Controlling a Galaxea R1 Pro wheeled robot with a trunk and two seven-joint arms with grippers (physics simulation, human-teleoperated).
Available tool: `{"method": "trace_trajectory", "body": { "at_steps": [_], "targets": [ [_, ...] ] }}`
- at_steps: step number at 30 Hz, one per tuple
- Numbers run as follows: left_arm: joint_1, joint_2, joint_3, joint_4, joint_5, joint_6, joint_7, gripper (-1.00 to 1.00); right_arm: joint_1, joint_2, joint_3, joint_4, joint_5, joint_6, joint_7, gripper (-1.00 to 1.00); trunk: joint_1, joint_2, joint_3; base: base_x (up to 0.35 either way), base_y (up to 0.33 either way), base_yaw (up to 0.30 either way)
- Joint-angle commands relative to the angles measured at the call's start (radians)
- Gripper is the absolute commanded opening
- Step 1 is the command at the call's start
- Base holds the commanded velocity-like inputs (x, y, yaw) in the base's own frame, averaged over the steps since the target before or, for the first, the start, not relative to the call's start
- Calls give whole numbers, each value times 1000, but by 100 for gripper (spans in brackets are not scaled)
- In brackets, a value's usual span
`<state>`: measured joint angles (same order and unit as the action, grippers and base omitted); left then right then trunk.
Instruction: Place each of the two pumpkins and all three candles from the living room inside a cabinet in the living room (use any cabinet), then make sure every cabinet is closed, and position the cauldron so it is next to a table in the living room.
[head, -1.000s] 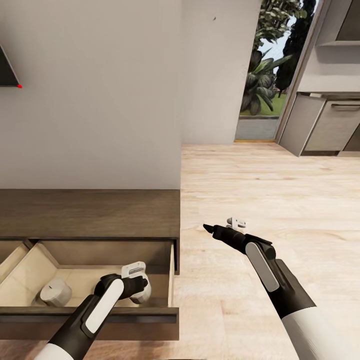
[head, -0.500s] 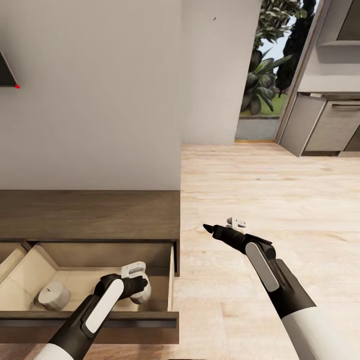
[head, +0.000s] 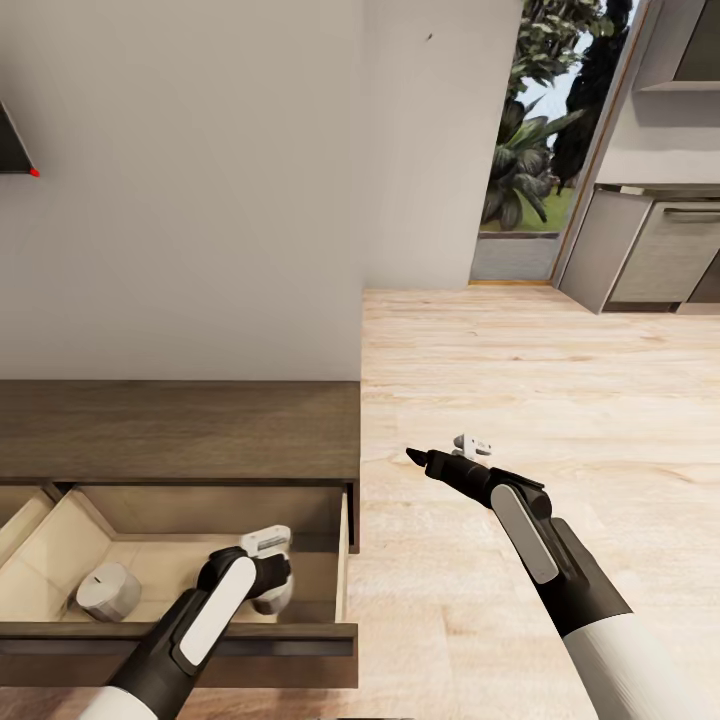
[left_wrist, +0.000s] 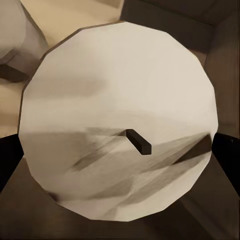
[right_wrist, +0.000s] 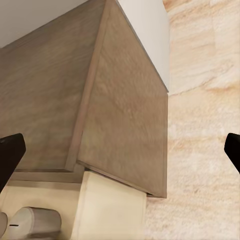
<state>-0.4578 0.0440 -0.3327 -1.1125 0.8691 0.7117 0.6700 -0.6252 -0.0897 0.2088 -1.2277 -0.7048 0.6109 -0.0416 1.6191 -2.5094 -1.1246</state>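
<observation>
Dark-brown wood makes up the long low cabinet (head: 180, 425) against the pale wall, and one of its drawers (head: 200, 635) stands pulled open, showing a pale beige interior. We reach our left hand (head: 268, 592) down into that drawer, and at the wrist camera a candle (left_wrist: 120, 130) sits right between its fingers, a squat pale cylinder seen from above with its short dark wick in the middle; the black fingertips (left_wrist: 10, 160) show at either side of it, pinching it, with the drawer's wooden wall just behind. From the head view that candle is mostly hidden behind the hand, so we cannot tell whether it rests on the drawer floor. A second candle (head: 108, 590) lies inside the same drawer, well toward the far side from the hand, and the first one shows again in the right wrist view (right_wrist: 32, 222) at the drawer's corner. Our right hand (head: 445, 452) hangs over the light wooden floor (head: 560, 380) just beside the cabinet's end, its fingers spread wide and holding nothing. Beyond, a doorway (head: 530, 150) opens onto green plants, and grey kitchen cupboards (head: 650, 250) stand at the far right.
</observation>
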Motion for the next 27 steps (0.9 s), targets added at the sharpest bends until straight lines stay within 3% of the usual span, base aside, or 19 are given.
{"method": "trace_trajectory", "body": {
  "at_steps": [1, 25, 27],
  "targets": [
    [-1, -2, -3, -1, 6, 1, 14, -100, -1, -1, 2, -1, -5, 3, -4, 100, 0, 0, -1, 0, 0, 0],
    [-1, -12, -8, -2, 1, -6, 17, -100, -1, -1, 2, 0, -5, 3, -4, 100, 0, 0, -1, 0, 0, 0],
    [-1, -12, -8, -2, 1, -6, 17, -100, -1, -1, 2, -1, -5, 3, -4, 100, 1, -1, -9, 0, 0, 0]
  ]
}}
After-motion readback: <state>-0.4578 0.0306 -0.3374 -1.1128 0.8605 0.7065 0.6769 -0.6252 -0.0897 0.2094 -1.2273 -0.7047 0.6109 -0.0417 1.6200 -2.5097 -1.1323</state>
